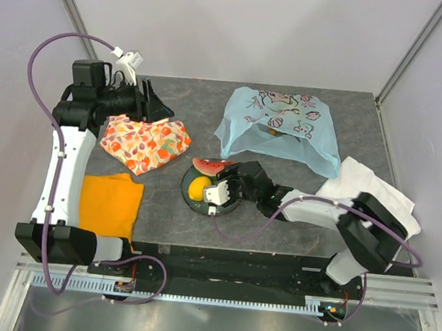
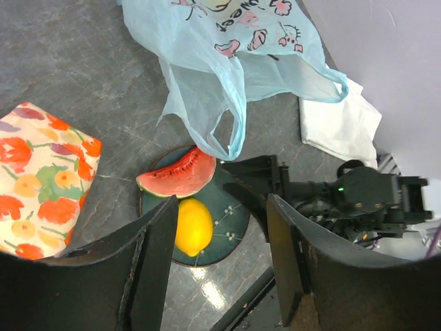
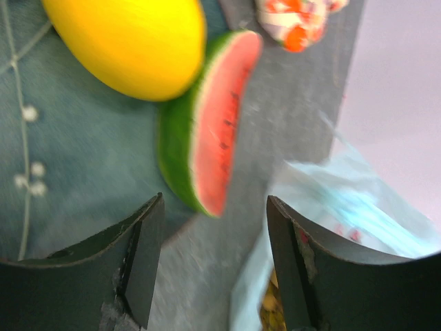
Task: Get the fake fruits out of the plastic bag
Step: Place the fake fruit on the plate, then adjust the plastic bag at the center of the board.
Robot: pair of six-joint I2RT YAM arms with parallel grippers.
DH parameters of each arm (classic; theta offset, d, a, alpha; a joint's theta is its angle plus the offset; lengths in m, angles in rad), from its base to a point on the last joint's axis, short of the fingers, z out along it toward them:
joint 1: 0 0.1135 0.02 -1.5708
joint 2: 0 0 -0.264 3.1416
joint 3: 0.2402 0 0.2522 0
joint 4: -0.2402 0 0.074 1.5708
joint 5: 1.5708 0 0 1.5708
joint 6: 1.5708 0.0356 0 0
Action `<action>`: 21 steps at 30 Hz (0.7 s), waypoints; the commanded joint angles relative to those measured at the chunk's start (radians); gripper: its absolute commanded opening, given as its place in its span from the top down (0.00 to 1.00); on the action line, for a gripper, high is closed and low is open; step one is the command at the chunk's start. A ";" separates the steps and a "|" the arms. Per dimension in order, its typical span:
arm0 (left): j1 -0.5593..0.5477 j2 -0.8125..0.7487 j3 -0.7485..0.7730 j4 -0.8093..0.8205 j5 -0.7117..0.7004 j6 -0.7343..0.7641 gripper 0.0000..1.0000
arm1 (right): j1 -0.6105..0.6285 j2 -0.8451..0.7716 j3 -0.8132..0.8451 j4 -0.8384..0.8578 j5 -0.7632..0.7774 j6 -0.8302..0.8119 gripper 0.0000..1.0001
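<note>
The light-blue plastic bag [image 1: 279, 128] lies at the back of the table, its mouth toward the plate [image 1: 237, 205]. On that dark plate rest a yellow lemon [image 1: 199, 187] and a watermelon slice [image 1: 211, 166]. My right gripper [image 1: 231, 180] hovers over the plate's right side, open and empty. In the right wrist view the lemon [image 3: 127, 45] and slice [image 3: 210, 131] lie just ahead of the gripper [image 3: 213, 276], and something yellowish [image 3: 274, 303] shows inside the bag [image 3: 344, 214]. My left gripper [image 1: 150, 105] is raised at the back left, open and holding nothing.
An orange-floral cloth [image 1: 146, 143] lies below the left gripper. A plain orange cloth [image 1: 110, 202] sits at the near left, beside the left arm. A white cloth [image 1: 367, 191] lies at the right, partly under the right arm. Pale walls close in the table.
</note>
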 commanded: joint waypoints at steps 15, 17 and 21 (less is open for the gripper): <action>-0.447 0.242 0.054 0.032 -0.279 0.051 0.28 | -0.375 -0.273 0.422 -0.716 -0.025 0.700 0.37; -0.472 0.272 0.083 0.021 -0.322 0.069 0.27 | -0.393 -0.194 0.450 -0.722 -0.034 0.727 0.42; -0.482 0.386 0.167 -0.013 -0.383 0.086 0.26 | -0.412 -0.072 0.548 -0.736 -0.036 0.842 0.47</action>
